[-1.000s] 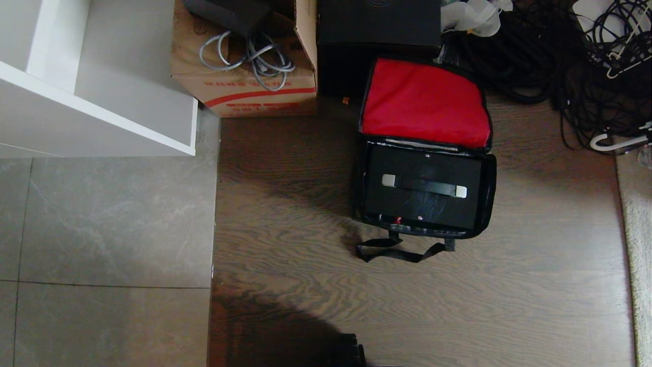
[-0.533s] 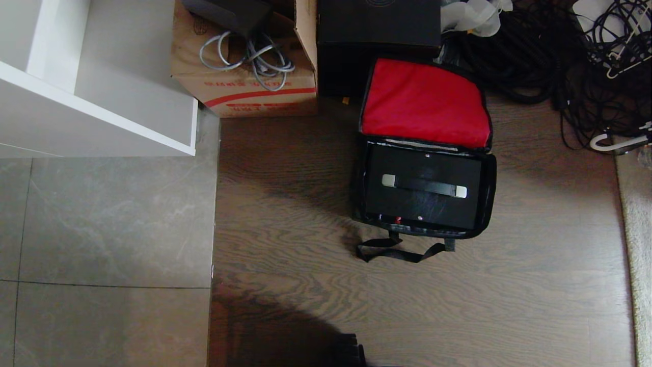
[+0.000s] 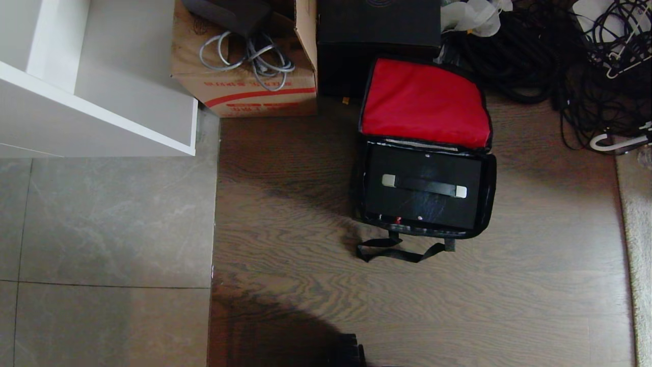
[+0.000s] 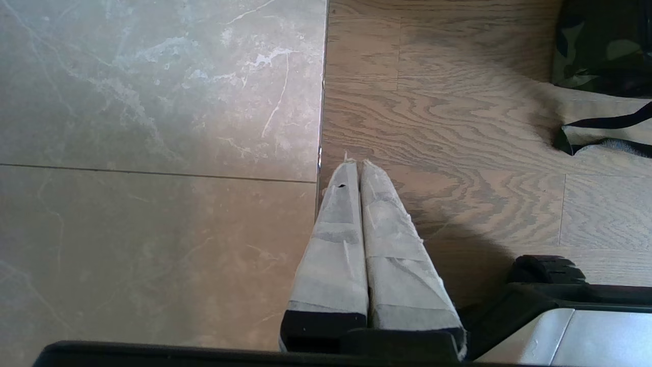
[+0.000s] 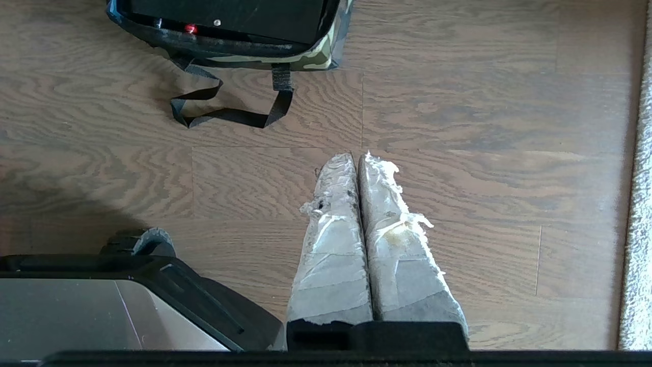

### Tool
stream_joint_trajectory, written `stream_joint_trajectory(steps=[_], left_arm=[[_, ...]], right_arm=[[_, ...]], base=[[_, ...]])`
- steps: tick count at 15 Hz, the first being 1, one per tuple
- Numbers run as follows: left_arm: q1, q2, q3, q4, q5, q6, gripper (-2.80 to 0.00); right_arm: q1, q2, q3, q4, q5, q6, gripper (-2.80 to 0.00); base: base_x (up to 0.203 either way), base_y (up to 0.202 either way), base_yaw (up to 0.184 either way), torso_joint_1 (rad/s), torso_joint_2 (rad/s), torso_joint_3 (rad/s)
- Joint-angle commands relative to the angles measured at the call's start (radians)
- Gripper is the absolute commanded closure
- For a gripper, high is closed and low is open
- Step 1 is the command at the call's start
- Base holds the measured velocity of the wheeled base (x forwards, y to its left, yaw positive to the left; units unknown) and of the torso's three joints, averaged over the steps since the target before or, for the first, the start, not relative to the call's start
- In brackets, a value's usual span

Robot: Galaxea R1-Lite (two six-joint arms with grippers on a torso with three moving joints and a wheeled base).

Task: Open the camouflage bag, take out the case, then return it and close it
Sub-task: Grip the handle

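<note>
The camouflage bag (image 3: 490, 196) stands on the wooden floor with its red-lined lid (image 3: 425, 102) thrown back. Inside it sits the black case (image 3: 423, 204), its handle with silver ends facing up. The bag's black strap (image 3: 400, 252) lies on the floor in front. Neither arm shows in the head view. My left gripper (image 4: 355, 163) is shut and empty, hanging over the seam between tile and wood, well away from the bag (image 4: 601, 46). My right gripper (image 5: 356, 155) is shut and empty too, over bare wood a short way from the bag (image 5: 310, 58) and its strap (image 5: 224, 114).
A brown carton (image 3: 244, 66) with grey cables and a taller black box (image 3: 377, 35) stand behind the bag. A tangle of black cables (image 3: 570, 56) fills the far right. A white shelf unit (image 3: 97, 102) is at the left, a pale rug edge (image 3: 636, 244) at the right.
</note>
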Motion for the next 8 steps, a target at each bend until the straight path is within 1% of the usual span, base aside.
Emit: stream_joint_trajectory(steps=[1, 8], left_arm=[[0.0, 0.0, 0.0, 0.0, 0.0, 0.0, 0.0], [0.0, 0.001, 0.0, 0.0, 0.0, 0.0, 0.0]], right_arm=[[0.0, 0.004, 0.0, 0.0, 0.0, -0.001, 0.0], [0.0, 0.004, 0.0, 0.0, 0.0, -0.001, 0.0]], base=[[0.0, 0.0, 0.0, 0.0, 0.0, 0.0], [0.0, 0.0, 0.0, 0.0, 0.0, 0.0]])
